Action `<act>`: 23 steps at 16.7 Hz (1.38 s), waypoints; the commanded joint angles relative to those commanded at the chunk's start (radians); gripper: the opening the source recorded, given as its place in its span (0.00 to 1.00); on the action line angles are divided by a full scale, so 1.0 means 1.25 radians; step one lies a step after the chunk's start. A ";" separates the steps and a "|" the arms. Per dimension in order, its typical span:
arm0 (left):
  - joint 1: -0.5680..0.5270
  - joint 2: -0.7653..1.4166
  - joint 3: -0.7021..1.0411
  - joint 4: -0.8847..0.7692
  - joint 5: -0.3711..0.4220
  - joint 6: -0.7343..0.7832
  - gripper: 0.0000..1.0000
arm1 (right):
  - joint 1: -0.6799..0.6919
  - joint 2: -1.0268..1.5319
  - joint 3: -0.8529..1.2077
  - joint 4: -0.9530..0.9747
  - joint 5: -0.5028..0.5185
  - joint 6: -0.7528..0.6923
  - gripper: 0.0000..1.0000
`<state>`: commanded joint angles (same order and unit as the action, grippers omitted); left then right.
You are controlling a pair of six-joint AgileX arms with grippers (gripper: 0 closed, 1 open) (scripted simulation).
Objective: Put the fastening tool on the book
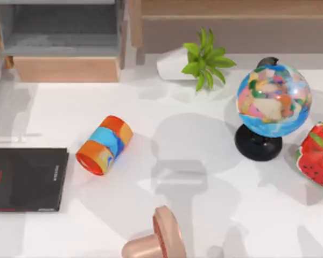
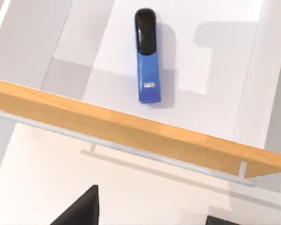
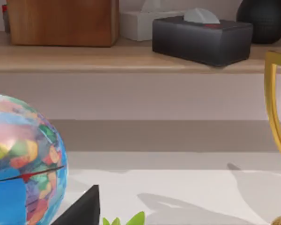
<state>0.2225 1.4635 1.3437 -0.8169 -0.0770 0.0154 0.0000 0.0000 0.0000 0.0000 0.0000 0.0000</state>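
Observation:
The fastening tool (image 2: pixel 147 58) is a narrow bright-blue stapler with a dark top. It lies flat on a pale surface just beyond a wooden board (image 2: pixel 131 129) with a thin metal rail. My left gripper (image 2: pixel 152 202) hovers on the near side of that board, open, its dark fingertips (image 2: pixel 82 208) wide apart and holding nothing. The book (image 1: pixel 24 179), flat and black with red lettering, lies at the table's left edge. My right gripper (image 3: pixel 145 213) is near the globe (image 3: pixel 23 159), open and empty, with one dark finger (image 3: pixel 82 208) showing.
An orange-and-blue striped cylinder (image 1: pixel 104 145) lies just right of the book. A potted plant (image 1: pixel 204 58), a globe on a black stand (image 1: pixel 273 100) and a strawberry (image 1: pixel 317 156) fill the right side. A pink object (image 1: pixel 159 239) sits at the front edge. A wooden-fronted grey cabinet (image 1: pixel 64 69) stands back left.

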 joint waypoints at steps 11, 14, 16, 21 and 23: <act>0.069 0.761 0.812 -0.406 0.025 -0.012 1.00 | 0.000 0.000 0.000 0.000 0.000 0.000 1.00; 0.075 0.877 0.940 -0.465 0.047 -0.006 1.00 | 0.000 0.000 0.000 0.000 0.000 0.000 1.00; 0.076 0.924 0.995 -0.490 0.060 -0.003 1.00 | 0.000 0.000 0.000 0.000 0.000 0.000 1.00; 0.076 0.949 1.025 -0.503 0.068 -0.001 1.00 | 0.000 0.000 0.000 0.000 0.000 0.000 1.00; 0.072 0.949 1.023 -0.502 0.067 -0.001 1.00 | 0.000 0.000 0.000 0.000 0.000 0.000 1.00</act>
<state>0.3124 2.6499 2.6225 -1.4443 0.0067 0.0144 0.0000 0.0000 0.0000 0.0000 0.0000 0.0000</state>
